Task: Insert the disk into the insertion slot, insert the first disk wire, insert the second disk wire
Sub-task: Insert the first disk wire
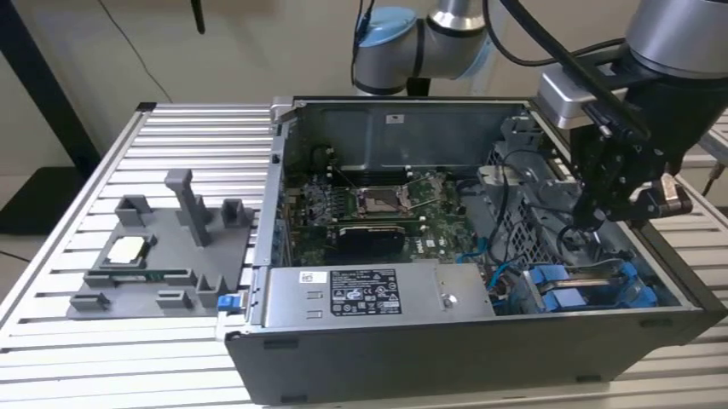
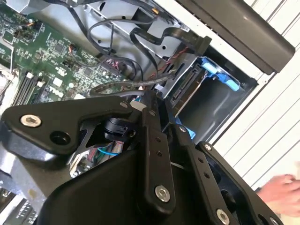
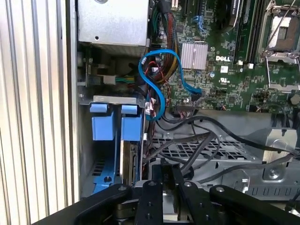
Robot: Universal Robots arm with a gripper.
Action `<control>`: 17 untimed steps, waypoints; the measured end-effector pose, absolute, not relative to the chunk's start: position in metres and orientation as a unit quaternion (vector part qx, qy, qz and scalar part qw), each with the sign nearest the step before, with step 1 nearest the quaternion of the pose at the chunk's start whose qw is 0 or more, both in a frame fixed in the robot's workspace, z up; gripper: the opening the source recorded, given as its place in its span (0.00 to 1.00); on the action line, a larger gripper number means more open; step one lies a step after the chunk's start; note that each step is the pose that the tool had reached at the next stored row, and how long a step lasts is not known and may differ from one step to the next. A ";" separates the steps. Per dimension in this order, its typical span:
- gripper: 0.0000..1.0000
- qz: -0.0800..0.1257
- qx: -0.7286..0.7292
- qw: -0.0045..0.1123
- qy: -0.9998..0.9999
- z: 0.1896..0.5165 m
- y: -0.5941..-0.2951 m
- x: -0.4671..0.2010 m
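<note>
The blue-railed insertion slot (image 1: 586, 290) is seen at the case's (image 1: 455, 366) near corner, on the exterior view's right. Just above it the gripper (image 1: 586, 223) is held with fingers pressed together, possibly pinching a black cable (image 2: 117, 86). The motherboard (image 1: 376, 204) is seen beyond.

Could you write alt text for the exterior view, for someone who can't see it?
A robot arm's black gripper hangs above an open computer case, by the drive bay with blue rails. A grey tray lies on the slatted table beside it.
</note>
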State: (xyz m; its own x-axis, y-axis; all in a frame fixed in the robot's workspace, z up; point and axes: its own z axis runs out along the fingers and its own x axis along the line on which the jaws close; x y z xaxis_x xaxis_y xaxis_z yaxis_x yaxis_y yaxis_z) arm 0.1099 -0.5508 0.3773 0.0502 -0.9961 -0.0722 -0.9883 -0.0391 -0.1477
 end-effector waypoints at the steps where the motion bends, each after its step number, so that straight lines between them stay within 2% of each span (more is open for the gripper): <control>1: 0.19 -0.026 -0.720 0.077 0.689 0.377 -0.551 0.111; 17: 0.19 -0.029 -0.721 0.074 0.689 0.372 -0.551 0.116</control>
State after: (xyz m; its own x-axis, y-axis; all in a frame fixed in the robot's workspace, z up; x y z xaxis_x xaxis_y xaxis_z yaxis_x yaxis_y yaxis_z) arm 0.1157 -0.5511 0.3723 0.0502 -0.9969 -0.0599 -0.9883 -0.0410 -0.1470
